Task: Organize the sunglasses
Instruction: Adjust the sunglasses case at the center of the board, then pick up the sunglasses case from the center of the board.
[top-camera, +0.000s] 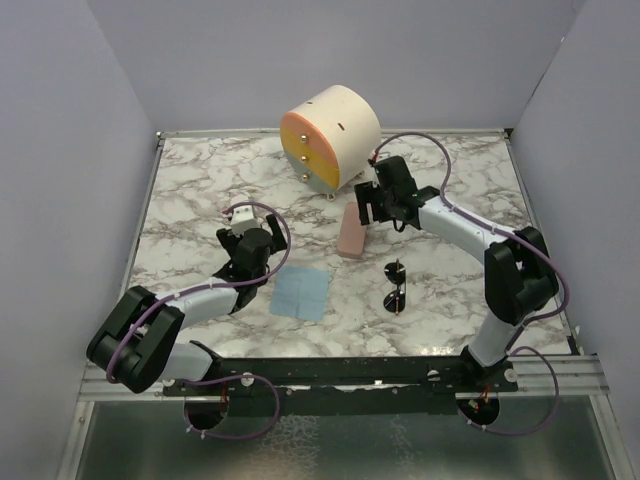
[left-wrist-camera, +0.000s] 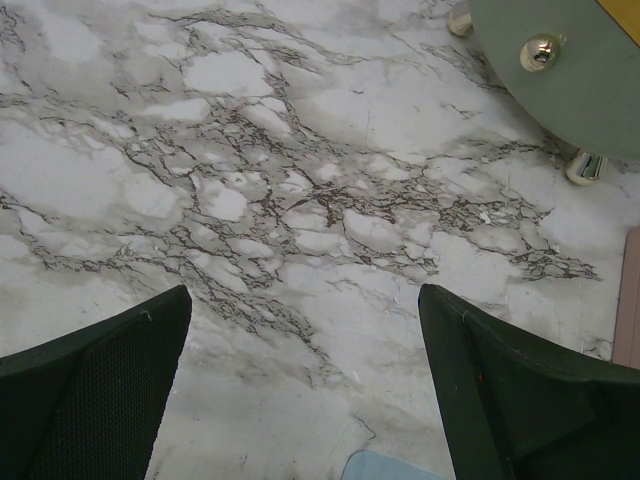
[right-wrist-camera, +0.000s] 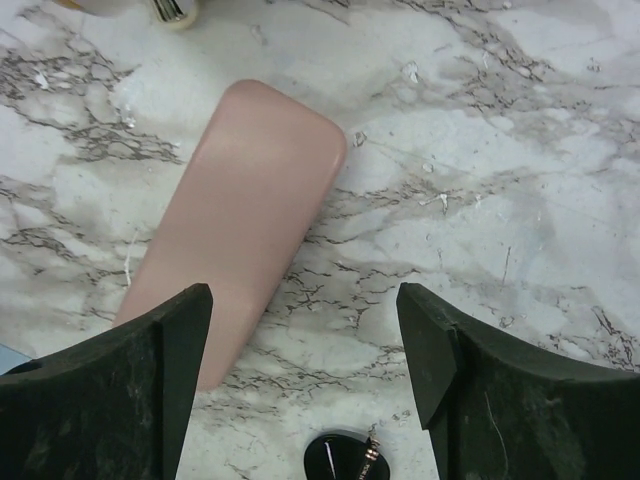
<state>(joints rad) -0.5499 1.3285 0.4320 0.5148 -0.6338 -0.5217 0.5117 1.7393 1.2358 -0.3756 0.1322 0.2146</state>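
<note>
Marble-patterned desk (top-camera: 200, 190). Toward its right front, lying alone and touching nothing: the sunglasses (top-camera: 396, 287), round black lenses, one lens farther from the arms than the other. Just beyond them and slightly left, not touching: the pink case (top-camera: 352, 232), oblong, closed, long axis running away from the arms. Left of the sunglasses, well apart: the blue cloth (top-camera: 301, 291), square, spread flat. At the back centre: a round cabinet (top-camera: 330, 135), cream drum on small metal feet, orange-yellow face with brass knobs turned toward the left front.

Right arm (top-camera: 470, 235) reaching in over the far end of the pink case. Right jaws spread apart, gripping nothing (bare marble, part of the pink case and a sunglasses lens between them in the wrist view). Pink case (right-wrist-camera: 240, 210) slanting off behind the left-hand finger there, contact impossible to judge. One lens of the sunglasses (right-wrist-camera: 345, 458) peeking in at the bottom edge.

Left arm (top-camera: 215, 290) bent low beside the blue cloth's left side. Left jaws wide open, empty, aimed across bare marble toward the round cabinet (left-wrist-camera: 570, 80). Corner of the blue cloth (left-wrist-camera: 385, 466) at the bottom edge of that view, sliver of pink case at its right edge.
</note>
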